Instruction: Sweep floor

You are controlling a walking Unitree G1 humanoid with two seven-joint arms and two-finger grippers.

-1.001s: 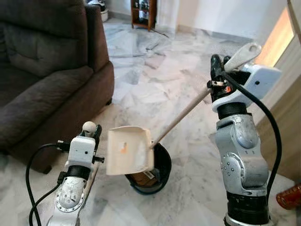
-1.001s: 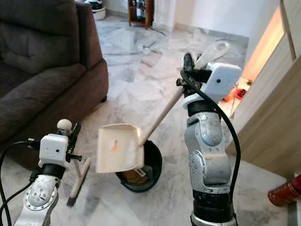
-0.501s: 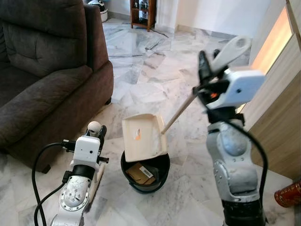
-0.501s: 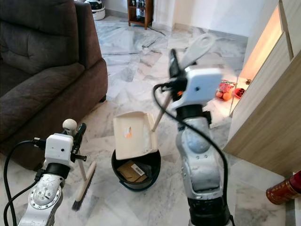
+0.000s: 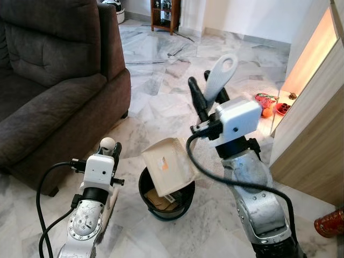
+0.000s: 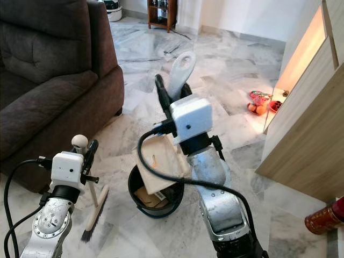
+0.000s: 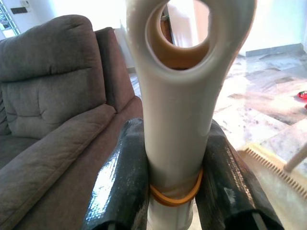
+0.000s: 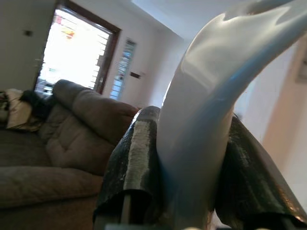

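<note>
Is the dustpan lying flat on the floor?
No, the dustpan is tipped up over the black bin, held by its handle in the right gripper.

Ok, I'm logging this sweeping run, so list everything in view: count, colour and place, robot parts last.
Dustpan: one, cream, tipped over the bin, on a long handle.
Bin: one, black, on the floor between the arms, cardboard scrap inside.
Brush: one, cream handle, dark bristles on the floor at left.
Sofa: one, dark brown, left.
Floor: grey-white marble.
Shelf unit: one, wooden, far back.
Cabinet: one, light wood, right.
Red object: one, lower right, kind unclear.
Small red-orange items: by the cabinet.
Left gripper: shut on the brush handle.
Right gripper: shut on the dustpan handle.
</note>
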